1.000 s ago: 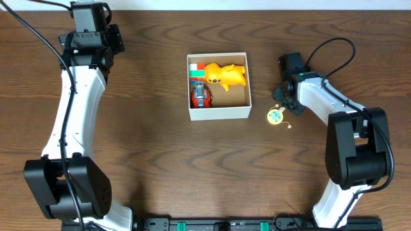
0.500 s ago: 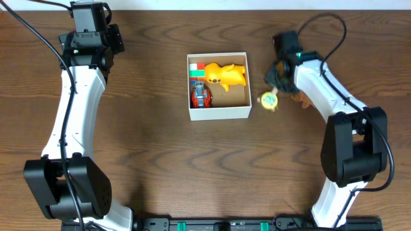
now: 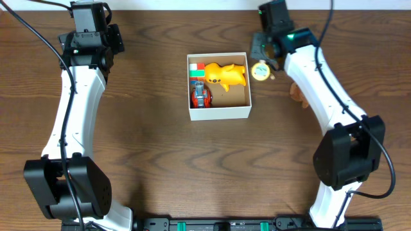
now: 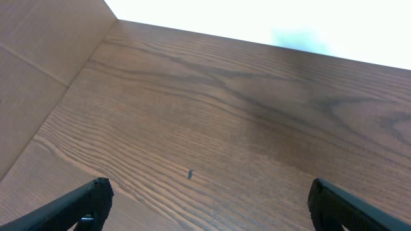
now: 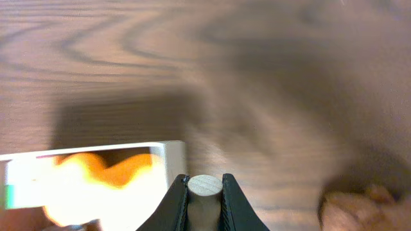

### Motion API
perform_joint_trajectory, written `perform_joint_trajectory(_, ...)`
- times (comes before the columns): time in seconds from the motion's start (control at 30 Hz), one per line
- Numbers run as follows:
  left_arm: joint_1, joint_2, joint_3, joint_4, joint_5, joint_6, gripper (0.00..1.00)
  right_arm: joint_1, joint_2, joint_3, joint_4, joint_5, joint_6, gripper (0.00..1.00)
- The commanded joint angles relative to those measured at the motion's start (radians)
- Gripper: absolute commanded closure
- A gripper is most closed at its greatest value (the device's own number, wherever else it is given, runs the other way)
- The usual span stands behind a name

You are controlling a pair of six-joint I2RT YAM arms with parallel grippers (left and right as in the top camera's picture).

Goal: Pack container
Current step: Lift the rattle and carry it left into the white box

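Container [image 3: 218,113]: square, shallow, white walls.

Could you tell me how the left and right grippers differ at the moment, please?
The left gripper is wide open and empty; the right gripper is shut on a round yellow toy. The left gripper is far from the container; the right gripper is close beside its far right corner. Both are over the table, toward its back edge.

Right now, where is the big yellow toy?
In the overhead view, the big yellow toy lies inside the container, on its right side, by the red toy.
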Motion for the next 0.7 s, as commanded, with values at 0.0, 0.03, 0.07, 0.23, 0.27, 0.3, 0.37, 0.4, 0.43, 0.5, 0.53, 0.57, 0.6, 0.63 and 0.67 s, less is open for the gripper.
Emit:
perform_joint_trajectory(0.0, 0.000, -0.018, 0.018, -0.003, -0.009, -0.005, 0.02, 0.058, 0.003, 0.053, 0.020, 0.011, -0.148, 0.99)
perform_joint_trajectory(0.03, 0.000, -0.018, 0.018, -0.003, -0.008, -0.005, 0.02, 0.069, 0.003, 0.063, 0.027, 0.011, -0.148, 0.99)
perform_joint_trajectory(0.07, 0.000, -0.018, 0.018, -0.003, -0.008, -0.005, 0.02, 0.078, 0.003, 0.070, 0.034, 0.011, -0.145, 0.99)
perform_joint_trajectory(0.23, 0.000, -0.018, 0.018, -0.003, -0.009, -0.005, 0.02, 0.102, 0.004, 0.077, 0.044, 0.010, -0.145, 0.99)
perform_joint_trajectory(0.27, 0.000, -0.018, 0.018, -0.003, -0.008, -0.005, 0.02, 0.106, 0.005, 0.076, 0.039, 0.010, -0.139, 0.99)
perform_joint_trajectory(0.3, 0.000, -0.018, 0.018, -0.003, -0.009, -0.005, 0.02, 0.108, 0.007, 0.075, 0.034, 0.010, -0.132, 0.99)
perform_joint_trajectory(0.37, 0.000, -0.018, 0.018, -0.003, -0.009, -0.005, 0.02, 0.114, 0.013, 0.073, 0.023, 0.008, -0.114, 0.99)
perform_joint_trajectory(0.4, 0.000, -0.018, 0.018, -0.003, -0.008, -0.005, 0.02, 0.118, 0.018, 0.071, 0.021, -0.003, -0.111, 0.99)
perform_joint_trajectory(0.43, 0.000, -0.018, 0.018, -0.003, -0.009, -0.005, 0.02, 0.121, 0.019, 0.067, 0.022, -0.014, -0.111, 0.99)
perform_joint_trajectory(0.5, 0.000, -0.018, 0.018, -0.003, -0.009, -0.005, 0.02, 0.133, 0.033, 0.063, 0.023, -0.037, -0.107, 0.99)
perform_joint_trajectory(0.53, 0.000, -0.018, 0.018, -0.003, -0.009, -0.005, 0.02, 0.142, 0.046, 0.063, 0.023, -0.043, -0.107, 0.99)
perform_joint_trajectory(0.57, 0.000, -0.018, 0.018, -0.003, -0.009, -0.005, 0.02, 0.150, 0.051, 0.063, 0.023, -0.043, -0.107, 0.99)
perform_joint_trajectory(0.6, 0.000, -0.018, 0.018, -0.003, -0.008, -0.005, 0.02, 0.157, 0.059, 0.063, 0.024, -0.043, -0.107, 0.99)
perform_joint_trajectory(0.63, 0.000, -0.018, 0.018, -0.003, -0.008, -0.005, 0.02, 0.167, 0.067, 0.063, 0.025, -0.043, -0.107, 0.99)
perform_joint_trajectory(0.67, 0.000, -0.018, 0.018, -0.003, -0.009, -0.005, 0.02, 0.175, 0.077, 0.063, 0.026, -0.043, -0.107, 0.99)
